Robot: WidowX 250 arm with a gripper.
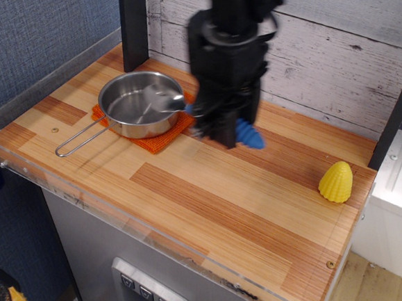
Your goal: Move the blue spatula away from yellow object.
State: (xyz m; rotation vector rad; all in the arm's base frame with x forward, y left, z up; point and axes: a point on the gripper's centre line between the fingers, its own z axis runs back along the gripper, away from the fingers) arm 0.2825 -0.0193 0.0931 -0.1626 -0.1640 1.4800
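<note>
My black gripper (pixel 220 132) hangs over the middle of the wooden table and is shut on the blue spatula (pixel 247 135). The ribbed blue handle sticks out to the right of the fingers. The silver bowl (pixel 164 101) of the spatula reaches left over the rim of the steel pan. The spatula is held above the table. The yellow object (pixel 336 181), a small ribbed cone, stands upright near the right edge, well to the right of the gripper.
A steel pan (pixel 140 104) with a wire handle sits on an orange cloth (pixel 161 141) at the left. A dark post (pixel 132 19) stands at the back left. A whitewashed plank wall (pixel 334 56) runs behind. A clear rim (pixel 146 230) edges the table front.
</note>
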